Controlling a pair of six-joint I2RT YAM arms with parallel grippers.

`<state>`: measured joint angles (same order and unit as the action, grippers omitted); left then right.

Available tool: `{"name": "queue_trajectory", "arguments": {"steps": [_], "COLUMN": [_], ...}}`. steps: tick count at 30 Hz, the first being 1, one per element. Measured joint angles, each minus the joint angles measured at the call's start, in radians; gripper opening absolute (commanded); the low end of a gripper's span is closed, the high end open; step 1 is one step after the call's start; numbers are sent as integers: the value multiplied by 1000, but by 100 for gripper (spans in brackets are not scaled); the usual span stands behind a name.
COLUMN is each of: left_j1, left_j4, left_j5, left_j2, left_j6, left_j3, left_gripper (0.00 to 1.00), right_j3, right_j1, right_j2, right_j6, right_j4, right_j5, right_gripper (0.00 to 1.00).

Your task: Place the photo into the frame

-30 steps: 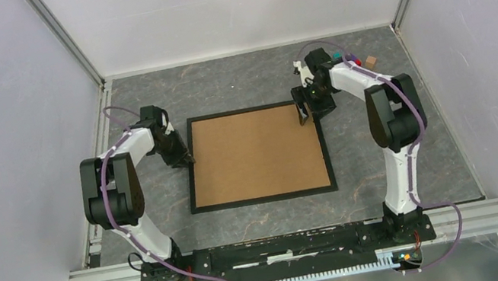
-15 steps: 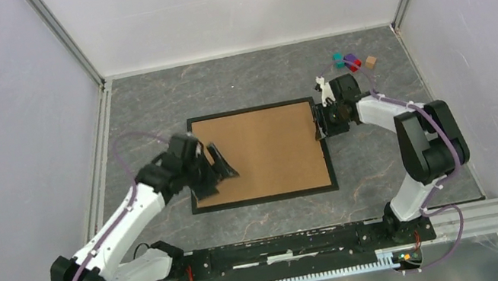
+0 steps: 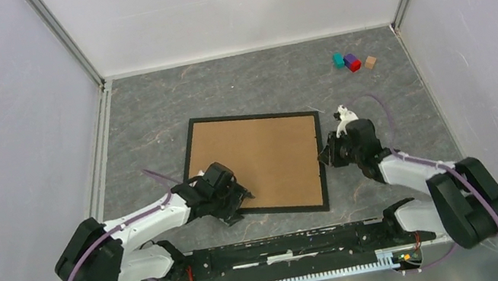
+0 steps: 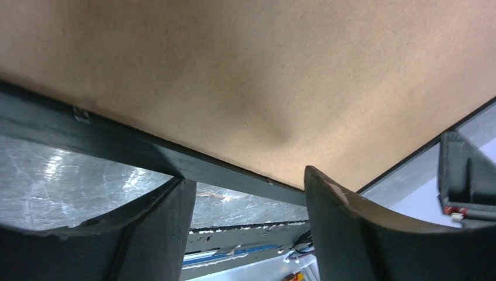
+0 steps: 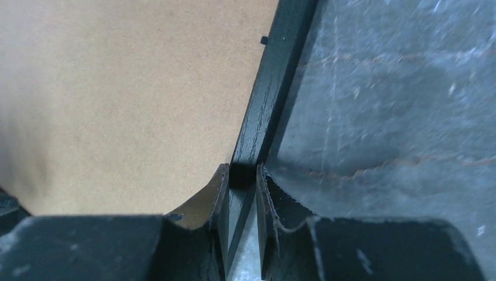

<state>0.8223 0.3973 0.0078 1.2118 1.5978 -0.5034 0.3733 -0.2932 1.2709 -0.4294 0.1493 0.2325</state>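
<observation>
The frame (image 3: pixel 189 156) lies back side up and slightly skewed on the table, with a brown backing board (image 3: pixel 261 160) filling it. The photo is hidden. My right gripper (image 3: pixel 328 157) is at the frame's right edge. In the right wrist view its fingers (image 5: pixel 215 196) are pinched on the black rail (image 5: pixel 281 76). My left gripper (image 3: pixel 236 203) sits low at the frame's near left part. In the left wrist view its fingers (image 4: pixel 164 222) stand wide apart, just below the black rail (image 4: pixel 117 146), holding nothing.
Four small coloured blocks (image 3: pixel 352 61) lie at the far right of the grey table (image 3: pixel 148 112). White walls close in the left, right and far sides. The arms' base rail (image 3: pixel 288 246) runs along the near edge.
Both arms swung back toward the near edge. The frame turned slightly and slid nearer. My right gripper closed on the right rail. My left gripper moved to the near left part, jaws apart.
</observation>
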Motion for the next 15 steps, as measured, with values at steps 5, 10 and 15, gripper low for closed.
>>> {"name": "queue_trajectory", "arguments": {"steps": [5,10,15], "left_j1": [-164,-461,-573], "left_j4": [79,141,157], "left_j5": [-11,-127,-127], "left_j2": [11,61,132], "left_j6": [-63,-366,-618], "left_j3": [-25,-117,-188], "left_gripper": [61,76,78], "right_j3": [-126,-31,321], "right_j1": [-140,-264,-216], "right_j2": [-142,-212,-58], "right_j6": [-91,-4,146], "right_j4": [70,-203,-378], "right_j5": [-57,-10,-92], "right_gripper": [48,98,98]}}
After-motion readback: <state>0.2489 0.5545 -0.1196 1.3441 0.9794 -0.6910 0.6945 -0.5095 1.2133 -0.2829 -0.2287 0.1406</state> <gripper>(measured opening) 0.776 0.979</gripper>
